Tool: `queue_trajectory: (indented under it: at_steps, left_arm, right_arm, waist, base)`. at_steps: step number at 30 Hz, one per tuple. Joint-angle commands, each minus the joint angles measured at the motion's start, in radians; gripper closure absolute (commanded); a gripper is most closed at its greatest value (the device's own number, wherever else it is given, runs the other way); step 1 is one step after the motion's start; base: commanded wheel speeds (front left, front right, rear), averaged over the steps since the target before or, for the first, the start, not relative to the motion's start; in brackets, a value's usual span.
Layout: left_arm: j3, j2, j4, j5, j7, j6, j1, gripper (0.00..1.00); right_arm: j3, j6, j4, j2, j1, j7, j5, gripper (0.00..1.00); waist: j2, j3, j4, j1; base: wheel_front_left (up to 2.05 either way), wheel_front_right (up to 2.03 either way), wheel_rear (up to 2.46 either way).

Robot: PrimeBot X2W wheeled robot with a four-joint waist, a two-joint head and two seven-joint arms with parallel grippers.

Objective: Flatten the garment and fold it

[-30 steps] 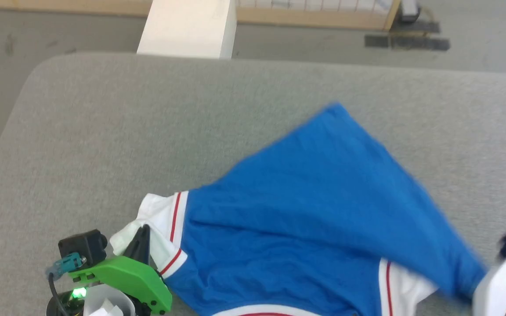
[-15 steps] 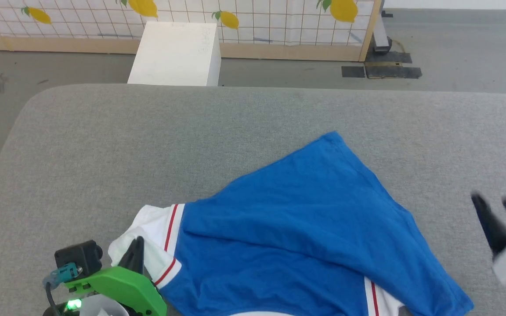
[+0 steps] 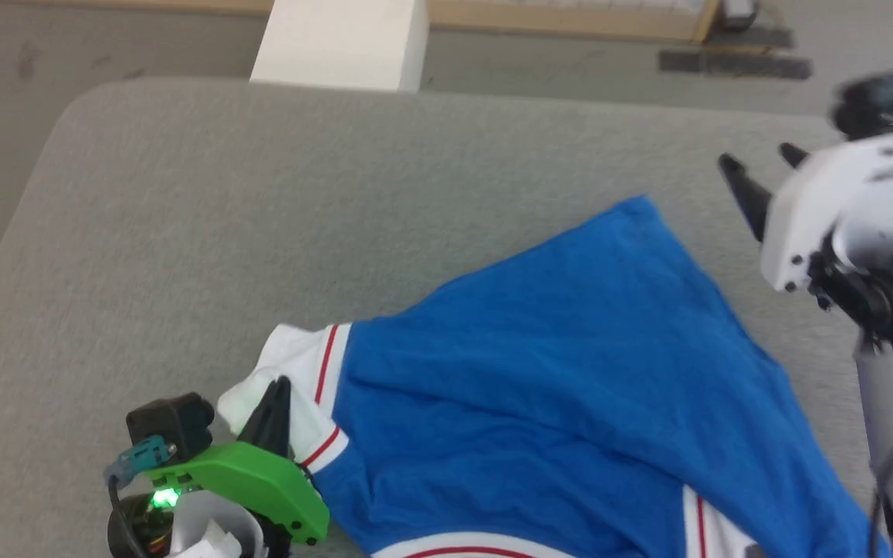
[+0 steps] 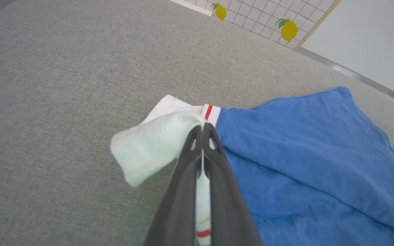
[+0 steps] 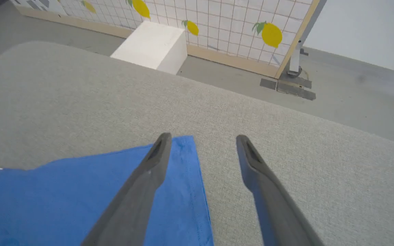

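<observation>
The garment [image 3: 563, 387] is a royal-blue jersey with white, red-striped panels, spread rumpled over the grey table [image 3: 260, 194]. My left gripper [image 3: 276, 387] at the lower left is shut on the garment's white sleeve panel [image 4: 156, 143], which bulges out left of the pinched fingers [image 4: 202, 131]. My right gripper [image 3: 760, 159] hangs open above the table at the right, beyond the garment's far blue corner [image 3: 636, 209]. In the right wrist view that corner [image 5: 183, 143] lies under the left finger of the open right gripper [image 5: 202, 138], with nothing between the fingers.
A white box [image 3: 342, 43] stands on the floor past the table's far edge. Behind it runs a tiled partition with lemon prints [image 5: 217, 24] on a wooden frame. The table's rounded far-left corner [image 3: 86, 97] drops to grey floor.
My right gripper has let go of the garment's lower right edge, opened, and risen toward the far blue corner. The left gripper keeps its hold. The head camera has shifted.
</observation>
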Motion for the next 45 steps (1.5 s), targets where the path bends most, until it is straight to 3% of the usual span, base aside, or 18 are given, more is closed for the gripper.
queue_trajectory:
  at_steps: [1, 9, 18, 19, 20, 21, 25, 27, 35, 40, 41, 45]
  left_arm:
    - [-0.005, -0.007, 0.002, 0.009, -0.010, -0.006, -0.020, 1.00]
    - [-0.038, -0.059, 0.042, 0.002, -0.049, -0.029, -0.070, 1.00]
    - [-0.036, -0.074, 0.081, -0.007, -0.079, -0.036, -0.078, 1.00]
    - [-0.035, -0.073, 0.083, -0.007, -0.080, -0.035, -0.079, 1.00]
    - [-0.033, -0.071, 0.084, -0.006, -0.080, -0.034, -0.079, 1.00]
    - [-0.031, -0.067, 0.084, -0.005, -0.079, -0.034, -0.080, 1.00]
    - [-0.022, -0.050, 0.084, -0.002, -0.075, -0.030, -0.080, 1.00]
    - [-0.008, -0.027, 0.081, 0.003, -0.068, -0.019, -0.070, 1.00]
    - [0.007, 0.004, 0.064, -0.017, -0.042, -0.014, -0.020, 1.00]
    - [0.018, -0.007, 0.056, -0.055, -0.046, -0.022, 0.015, 1.00]
    - [0.036, -0.031, 0.049, -0.116, -0.059, -0.045, 0.046, 1.00]
    - [0.091, -0.080, 0.033, -0.229, -0.095, -0.094, 0.053, 1.00]
  right_arm:
    - [0.036, -0.001, 0.052, -0.019, -0.043, 0.041, -0.026, 0.00]
    - [0.242, -0.001, 0.282, -0.129, -0.230, 0.269, -0.116, 0.00]
    - [0.427, -0.001, 0.335, -0.201, -0.223, 0.356, -0.025, 0.00]
    - [0.428, -0.001, 0.340, -0.203, -0.220, 0.364, -0.008, 0.44]
    - [0.426, -0.001, 0.338, -0.205, -0.221, 0.360, 0.005, 0.77]
    - [0.423, -0.001, 0.333, -0.208, -0.223, 0.347, 0.021, 1.00]
    - [0.363, -0.001, 0.295, -0.212, -0.223, 0.249, 0.081, 1.00]
    - [0.281, -0.001, 0.210, -0.204, -0.154, 0.150, 0.175, 1.00]
    - [0.085, -0.001, -0.103, -0.220, 0.191, 0.142, 0.352, 1.00]
    - [-0.067, -0.001, -0.264, -0.143, 0.464, 0.213, 0.411, 1.00]
    - [-0.137, -0.001, -0.364, -0.052, 0.646, 0.282, 0.446, 1.00]
    - [-0.163, -0.001, -0.424, 0.017, 0.725, 0.320, 0.496, 1.00]
  waist:
    - [0.0000, 0.120, 0.111, 0.0001]
    - [0.0000, 0.218, 0.200, 0.0001]
    - [0.0000, 0.220, 0.192, 0.0001]
    - [0.0000, 0.215, 0.185, 0.0001]
    - [0.0000, 0.210, 0.178, 0.0001]
    - [0.0000, 0.202, 0.168, 0.0001]
    - [0.0000, 0.156, 0.125, 0.0001]
    - [0.0000, 0.079, 0.068, 0.0001]
    - [0.0000, -0.065, -0.042, 0.0001]
    - [0.0000, -0.125, -0.084, 0.0001]
    - [0.0000, -0.155, -0.105, 0.0001]
    - [0.0000, -0.163, -0.121, 0.0001]
  base:
    - [0.00, 0.00, 0.00]
    - [0.00, 0.00, 0.00]
    - [0.00, 0.00, 0.00]
    - [0.00, 0.00, 0.00]
    - [0.00, 0.00, 0.00]
    - [0.00, 0.00, 0.00]
    - [0.00, 0.00, 0.00]
    - [0.00, 0.00, 0.00]
    - [0.00, 0.00, 0.00]
    - [0.00, 0.00, 0.00]
    - [0.00, 0.00, 0.00]
    - [0.00, 0.00, 0.00]
